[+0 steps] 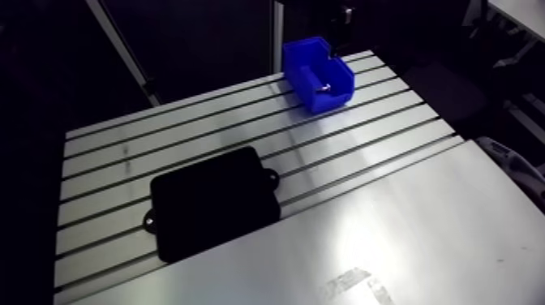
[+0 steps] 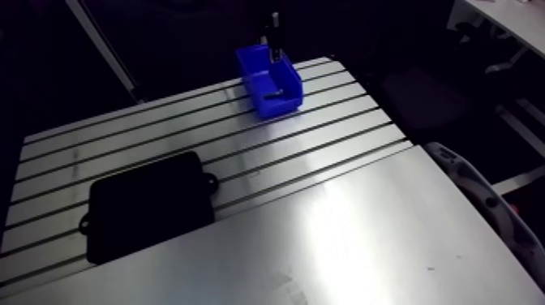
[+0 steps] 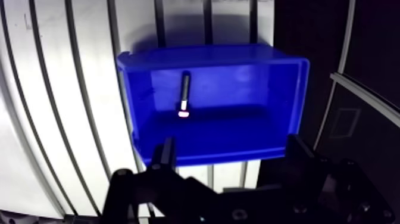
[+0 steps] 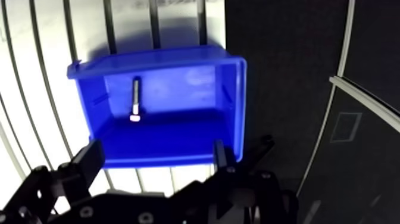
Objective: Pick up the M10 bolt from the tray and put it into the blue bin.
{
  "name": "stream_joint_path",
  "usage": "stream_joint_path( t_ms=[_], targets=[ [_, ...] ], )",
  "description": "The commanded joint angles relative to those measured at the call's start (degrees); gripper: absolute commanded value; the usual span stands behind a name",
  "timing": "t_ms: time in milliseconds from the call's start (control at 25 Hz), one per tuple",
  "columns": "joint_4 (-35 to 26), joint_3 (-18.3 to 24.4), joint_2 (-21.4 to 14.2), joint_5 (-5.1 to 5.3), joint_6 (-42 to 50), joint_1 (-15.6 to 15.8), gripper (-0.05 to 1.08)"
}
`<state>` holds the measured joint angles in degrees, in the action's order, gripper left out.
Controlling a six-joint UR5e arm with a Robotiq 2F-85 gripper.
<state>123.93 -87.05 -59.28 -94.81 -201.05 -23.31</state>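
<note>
The M10 bolt (image 3: pixel 185 95) lies inside the blue bin (image 3: pixel 214 55), flat on its floor. In the wrist view my gripper (image 3: pixel 232 152) hangs over the bin's near wall. It is open, with both fingers (image 3: pixel 166 154) wide apart and nothing between them. In the arm view the bin (image 1: pixel 302 50) stands at the table's far right corner, with the gripper (image 2: pixel 274 36) just above it and the bolt (image 1: pixel 324 84) a small glint inside. The black tray (image 1: pixel 212 203) sits at the front left and shows nothing on it.
The slotted aluminium table (image 1: pixel 365 134) runs between tray and bin. A smooth metal plate (image 1: pixel 389 235) covers its near part. An upright frame post (image 1: pixel 278 32) rises just behind the bin. The table's far edge is next to the bin.
</note>
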Motion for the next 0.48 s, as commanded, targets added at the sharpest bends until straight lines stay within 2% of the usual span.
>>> stream_joint_path(
  t_ms=[40, 120, 240, 480],
  targets=[
    [-8.13, 3.51, -4.92, 0.02, 2.43, 0.54, 0.02],
    [-12.61, 5.45, -6.24, 0.29, 5.42, 0.71, 0.01],
    [-18.06, 7.99, -7.47, 1.25, 11.05, 1.59, 0.01],
    [-24.39, 9.14, -11.42, 1.08, 28.98, 3.62, 0.01]
  ],
)
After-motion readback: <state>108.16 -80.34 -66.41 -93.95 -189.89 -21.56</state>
